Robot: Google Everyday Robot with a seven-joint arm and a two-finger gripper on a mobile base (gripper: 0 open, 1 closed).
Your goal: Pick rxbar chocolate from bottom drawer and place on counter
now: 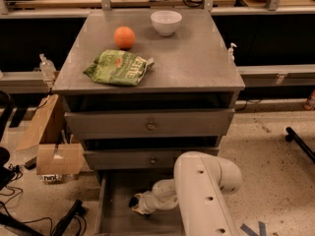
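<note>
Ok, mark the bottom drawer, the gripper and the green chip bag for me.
bottom drawer [119, 187]: camera view, a bare patch of its floor.
gripper [134, 203]: camera view, its dark tip, down inside the open bottom drawer.
green chip bag [118, 68]: camera view, the middle of its printed face.

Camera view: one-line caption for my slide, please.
Arm reaches into the open bottom drawer, gripper low inside it; chip bag, orange and bowl sit on the counter.
</note>
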